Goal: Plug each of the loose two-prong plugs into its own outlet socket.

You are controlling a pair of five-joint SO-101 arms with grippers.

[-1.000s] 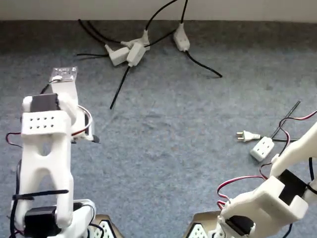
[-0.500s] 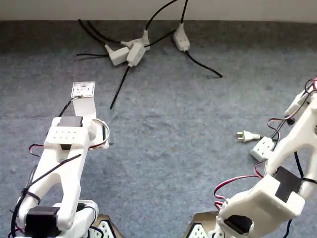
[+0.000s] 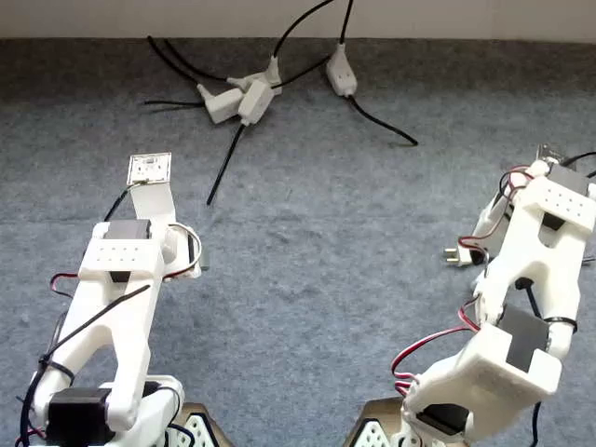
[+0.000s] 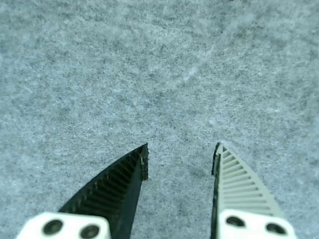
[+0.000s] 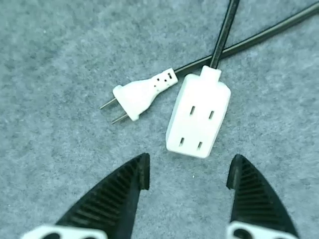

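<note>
A loose white two-prong plug (image 5: 135, 96) lies on the grey carpet beside a white outlet block (image 5: 198, 115), both on black cords. My right gripper (image 5: 188, 172) hangs open just above them, its fingers apart with nothing between. In the high view the plug's prongs (image 3: 453, 257) peek out from under the right arm (image 3: 535, 244) at the right side. My left gripper (image 4: 180, 160) is open over bare carpet; its arm (image 3: 126, 279) stands at the left. Far back lie a cluster of white plugs and sockets (image 3: 238, 96) and another white plug (image 3: 341, 73) on black cords.
Black cords (image 3: 223, 168) run from the back cluster across the carpet toward the middle. A pale wall edge (image 3: 466, 19) bounds the carpet at the back. Red and white wires (image 3: 438, 340) loop off the right arm.
The right arm has swung in from the right edge and now stands over the plug and outlet block, covering them in the high view. The left arm shifted right and drew back slightly.
</note>
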